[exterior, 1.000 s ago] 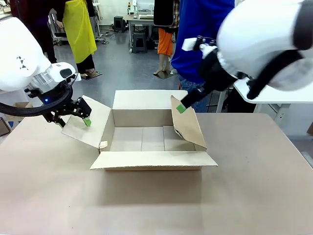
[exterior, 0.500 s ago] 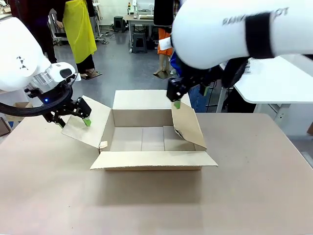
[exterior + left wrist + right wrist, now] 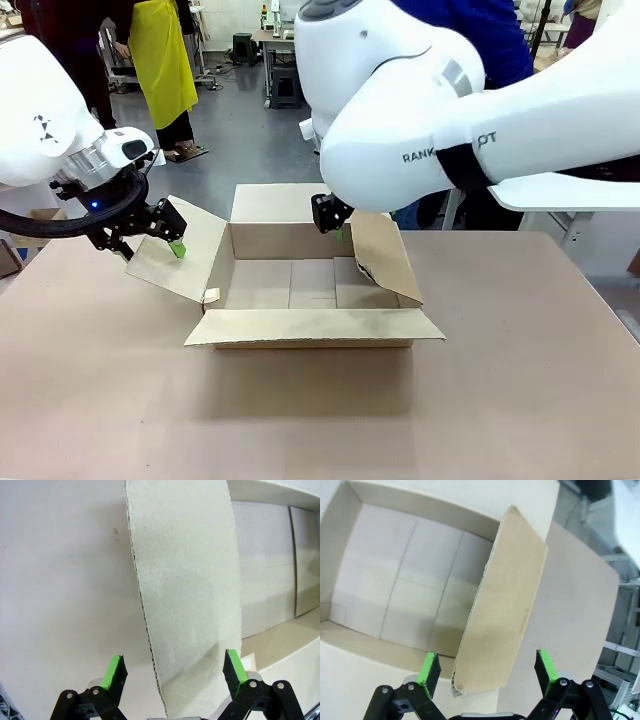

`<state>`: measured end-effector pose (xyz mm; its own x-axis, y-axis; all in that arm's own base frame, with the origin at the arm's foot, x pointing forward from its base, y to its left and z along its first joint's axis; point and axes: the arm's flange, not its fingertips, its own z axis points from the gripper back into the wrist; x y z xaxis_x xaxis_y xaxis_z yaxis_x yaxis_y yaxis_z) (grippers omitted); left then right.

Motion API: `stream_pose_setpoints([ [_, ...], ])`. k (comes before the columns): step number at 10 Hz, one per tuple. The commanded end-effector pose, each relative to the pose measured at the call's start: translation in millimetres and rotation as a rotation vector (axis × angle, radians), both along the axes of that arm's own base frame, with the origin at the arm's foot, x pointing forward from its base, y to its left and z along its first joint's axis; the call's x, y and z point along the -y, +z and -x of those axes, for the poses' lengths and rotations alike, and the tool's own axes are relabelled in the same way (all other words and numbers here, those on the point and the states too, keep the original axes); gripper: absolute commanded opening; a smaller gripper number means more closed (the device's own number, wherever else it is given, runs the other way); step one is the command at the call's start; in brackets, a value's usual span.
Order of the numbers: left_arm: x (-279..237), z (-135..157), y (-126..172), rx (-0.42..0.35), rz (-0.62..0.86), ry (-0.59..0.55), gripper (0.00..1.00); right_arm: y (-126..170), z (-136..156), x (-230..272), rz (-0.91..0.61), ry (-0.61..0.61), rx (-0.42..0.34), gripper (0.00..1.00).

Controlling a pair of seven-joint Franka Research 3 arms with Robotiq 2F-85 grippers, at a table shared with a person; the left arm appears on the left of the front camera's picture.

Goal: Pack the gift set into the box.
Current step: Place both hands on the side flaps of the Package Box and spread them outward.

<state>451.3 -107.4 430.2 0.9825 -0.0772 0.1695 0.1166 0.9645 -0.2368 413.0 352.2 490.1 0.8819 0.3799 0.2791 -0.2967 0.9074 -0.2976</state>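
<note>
L gripper (image 3: 152,246) is held w/ jaws apart, astride the outer edge of the left flap (image 3: 185,595). The cardboard is framed between the green pads (image 3: 114,672) w/ a gap on each side, so nothing is clamped. R gripper (image 3: 485,672) is likewise spread, and the tip of the right flap (image 3: 502,605) is set between its fingers w/o being pinched. The box (image 3: 300,240) is placed approx. mid-table (image 3: 500,380), open-topped. Left flap is splayed outward, right flap is tilted in over the interior, near flap is folded out, far flap is leaned back.
</note>
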Motion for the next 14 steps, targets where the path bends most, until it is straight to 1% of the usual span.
stream_pose_setpoints([
  [1, -1.0, 0.9, 2.2, 0.002, -0.018, 0.01, 1.0, 24.1, 8.3, 7.6, -0.04, 0.019, -0.013, 1.0],
  [2, -1.0, 0.9, 2.2, 0.002, -0.018, 0.01, 1.0, 0.0, 0.0, 0.0, 0.0, 0.0, 0.0, 1.0],
  [3, -1.0, 0.9, 2.2, 0.002, -0.018, 0.01, 1.0, -12.0, -2.0, -17.0, 0.049, -0.035, 0.014, 1.0],
  [4, -1.0, 0.9, 2.2, 0.002, -0.018, 0.01, 1.0, -22.4, -6.9, -26.6, 0.015, -0.051, 0.008, 1.0],
  [5, -1.0, 0.9, 2.2, 0.002, -0.018, 0.01, 1.0, -37.4, -14.1, -32.7, 0.045, -0.146, -0.025, 1.0],
  [6, -1.0, 0.9, 2.2, 0.002, -0.018, 0.01, 1.0, -51.5, -21.1, -32.2, 0.055, -0.218, -0.029, 1.0],
  [7, -1.0, 0.9, 2.2, 0.002, -0.018, 0.01, 1.0, -67.2, -29.9, -29.1, 0.06, -0.258, -0.039, 1.0],
  [8, -1.0, 0.9, 2.2, 0.002, -0.018, 0.01, 1.0, -78.1, -34.2, -23.2, 0.113, -0.319, -0.026, 1.0],
  [9, -1.0, 0.9, 2.2, 0.002, -0.018, 0.01, 1.0, -82.2, -34.9, -19.4, 0.136, -0.331, -0.005, 1.0],
  [11, -1.0, 0.9, 2.2, 0.002, -0.018, 0.01, 1.0, -79.3, -32.8, -0.4, 0.146, -0.37, 0.003, 1.0],
  [13, -1.0, 0.9, 2.2, 0.002, -0.018, 0.01, 1.0, -59.8, -22.0, 44.6, 0.112, -0.466, 0.011, 1.0],
  [14, -1.0, 0.9, 2.2, 0.002, -0.018, 0.01, 1.0, -51.8, -16.1, 67.0, 0.096, -0.493, -0.007, 1.0],
])
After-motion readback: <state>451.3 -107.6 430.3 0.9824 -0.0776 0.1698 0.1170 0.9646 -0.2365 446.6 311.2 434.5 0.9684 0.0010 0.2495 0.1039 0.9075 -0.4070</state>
